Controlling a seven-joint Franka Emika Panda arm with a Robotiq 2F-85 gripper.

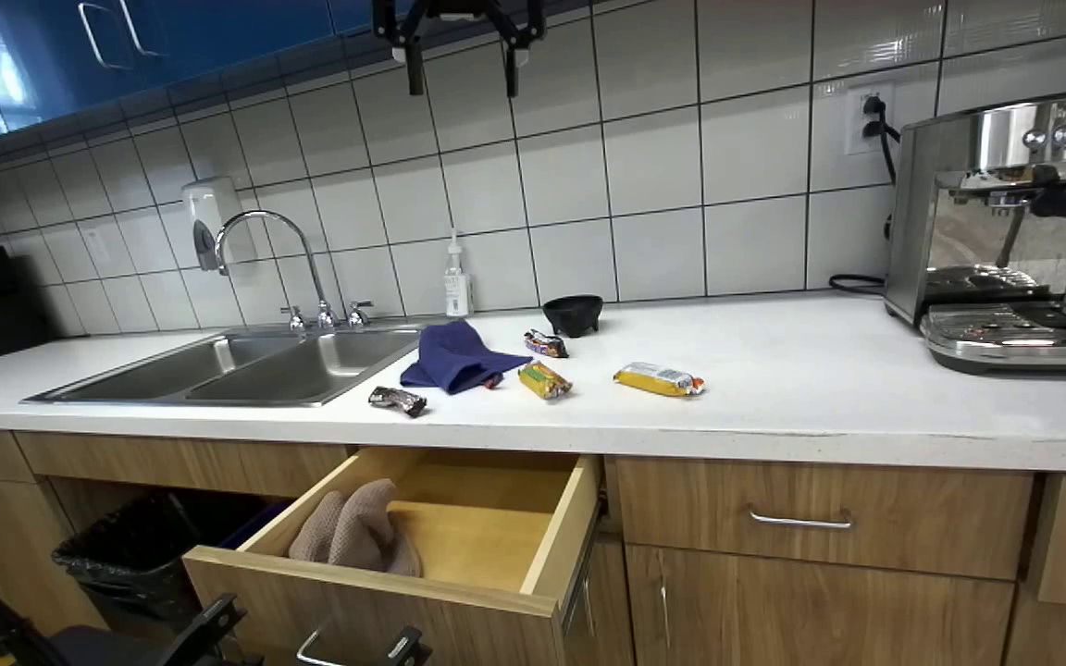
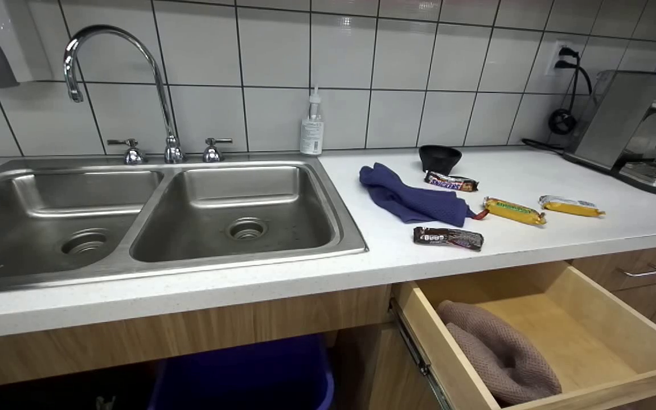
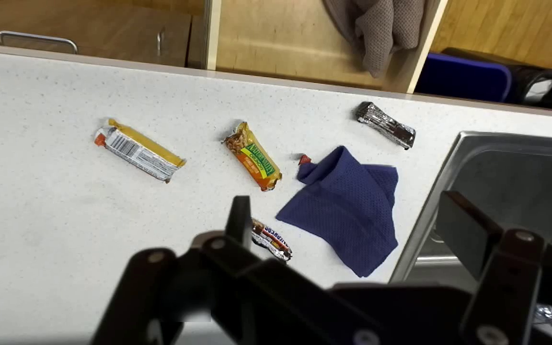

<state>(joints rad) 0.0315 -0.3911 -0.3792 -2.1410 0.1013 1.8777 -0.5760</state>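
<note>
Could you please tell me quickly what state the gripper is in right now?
Gripper: open, holding nothing, up in the air above the counter.

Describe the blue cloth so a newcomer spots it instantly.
Find the metal sink, then the white counter above the open drawer. Beside the sink lies the rumpled blue cloth. Among wrapped bars, it is the only fabric; the brownish cloth lies in the drawer.
</note>
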